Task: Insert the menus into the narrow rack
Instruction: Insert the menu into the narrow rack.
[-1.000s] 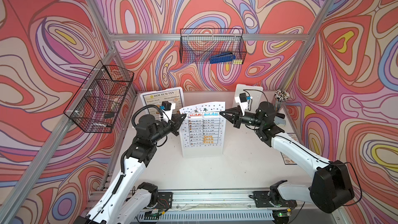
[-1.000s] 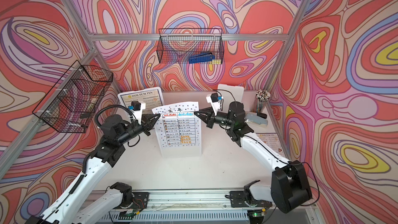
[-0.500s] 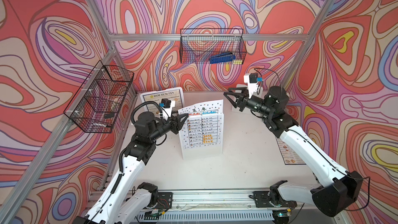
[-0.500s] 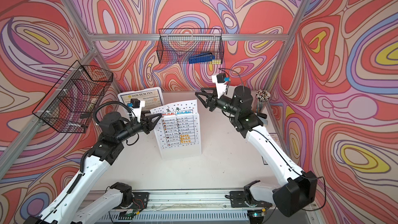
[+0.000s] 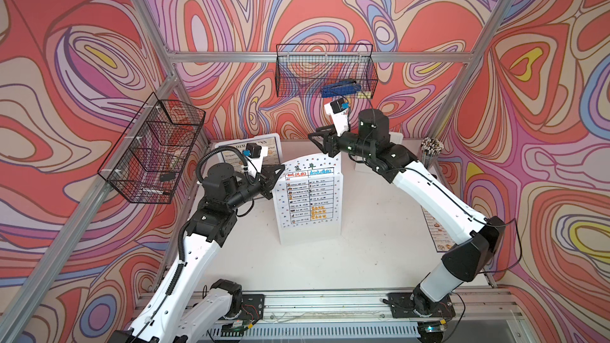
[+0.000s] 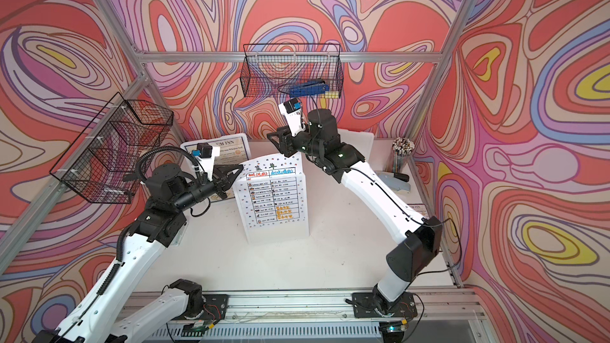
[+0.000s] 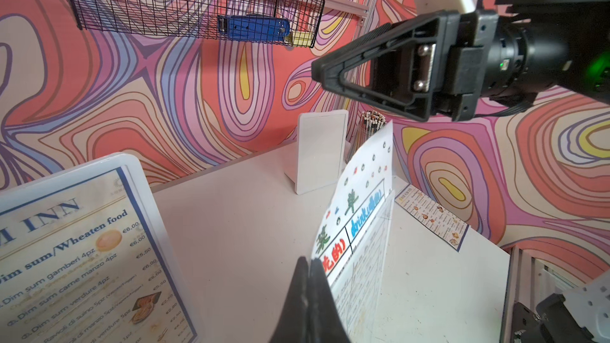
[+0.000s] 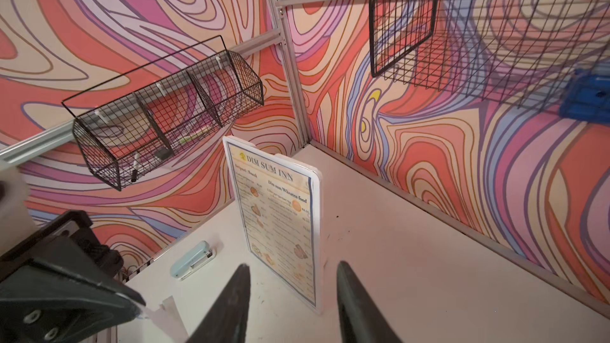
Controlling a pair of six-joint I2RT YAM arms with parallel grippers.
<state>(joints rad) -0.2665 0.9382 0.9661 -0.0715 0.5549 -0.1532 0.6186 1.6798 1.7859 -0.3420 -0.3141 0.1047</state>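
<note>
Now, pinched tight with the left gripper (image 5: 280, 169) on the upper-left corner of the white menu (image 5: 308, 199), centre frame, upright, long axis vertical, partly down in the clear rack (image 5: 340, 212). Hovering above that top edge, upper centre, with the right gripper (image 5: 317, 142): half open, empty. Looks best placed to take hold from the side.

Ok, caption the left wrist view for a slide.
Left gripper shut on the white menu's edge; right gripper open nearby; blank white stand beyond.
</note>
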